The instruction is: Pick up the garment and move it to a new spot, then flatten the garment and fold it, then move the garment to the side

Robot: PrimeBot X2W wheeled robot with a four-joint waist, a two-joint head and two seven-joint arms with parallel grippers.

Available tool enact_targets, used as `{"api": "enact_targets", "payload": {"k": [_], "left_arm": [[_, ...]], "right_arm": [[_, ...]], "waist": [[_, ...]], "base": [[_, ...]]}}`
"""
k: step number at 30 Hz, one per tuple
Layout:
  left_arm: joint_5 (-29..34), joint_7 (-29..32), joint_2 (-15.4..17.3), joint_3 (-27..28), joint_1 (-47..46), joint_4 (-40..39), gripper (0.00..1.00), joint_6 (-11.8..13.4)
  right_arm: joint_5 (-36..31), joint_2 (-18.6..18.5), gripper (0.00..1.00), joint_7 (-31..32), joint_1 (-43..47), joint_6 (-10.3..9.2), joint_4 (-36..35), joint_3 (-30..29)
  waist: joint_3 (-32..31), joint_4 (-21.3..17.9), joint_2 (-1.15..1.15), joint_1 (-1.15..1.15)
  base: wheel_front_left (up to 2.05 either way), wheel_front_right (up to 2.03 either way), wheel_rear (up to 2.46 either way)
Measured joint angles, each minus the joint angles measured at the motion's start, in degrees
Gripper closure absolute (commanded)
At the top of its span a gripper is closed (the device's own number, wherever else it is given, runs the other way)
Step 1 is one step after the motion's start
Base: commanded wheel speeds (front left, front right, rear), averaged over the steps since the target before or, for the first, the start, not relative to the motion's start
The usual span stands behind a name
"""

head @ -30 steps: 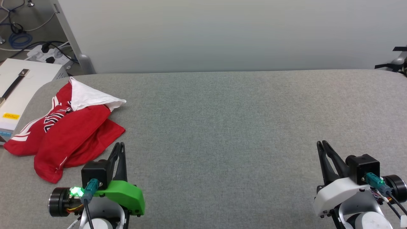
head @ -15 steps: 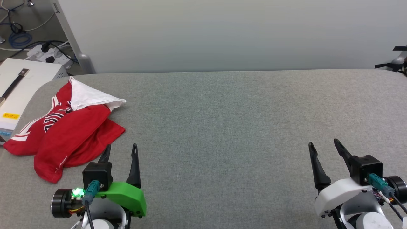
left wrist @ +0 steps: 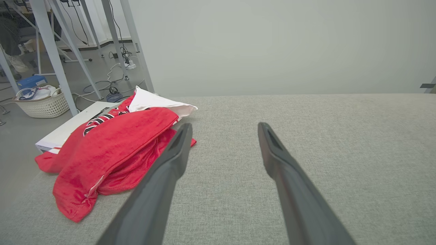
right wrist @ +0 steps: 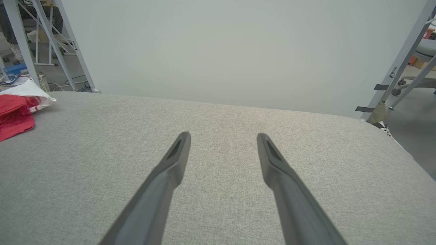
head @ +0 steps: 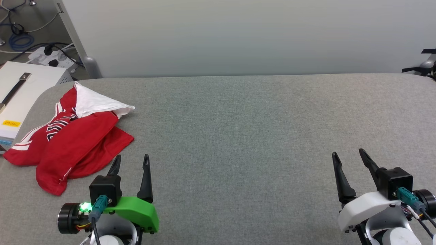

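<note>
Head view: crumpled red jersey [head: 75,143] at left of grey table [head: 238,136], lettering mostly folded under. Spread and empty: left end effector [head: 132,157], right end effector [head: 348,152].
Left wrist view: fabric looks soft, light; likely pinch near hem.
Right wrist view: jersey cut off at left edge.

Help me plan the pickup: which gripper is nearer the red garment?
Left. The left gripper is open just beside the garment, not touching; the right gripper is open far off across the table.
</note>
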Motion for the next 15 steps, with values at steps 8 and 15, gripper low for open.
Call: {"api": "enact_targets", "payload": {"k": [8, 15], "left_arm": [[-0.49, -0.88, 0.0, -0.32, -0.03, 0.13, 0.0, -0.11], [-1.18, -1.85, 0.0, -0.51, -0.04, 0.11, 0.0, -0.36]], "right_arm": [[0.51, 0.0, 0.0, -1.02, -0.01, 0.0, 0.01, 0.01], [0.9, 0.0, 0.0, -1.77, -0.01, 0.0, -0.11, -0.12]], "waist": [[0.11, 0.12, 0.0, 0.0], [0.17, 0.21, 0.0, 0.0]], "base": [[0.0, 0.0, 0.0], [0.0, 0.0, 0.0]]}}
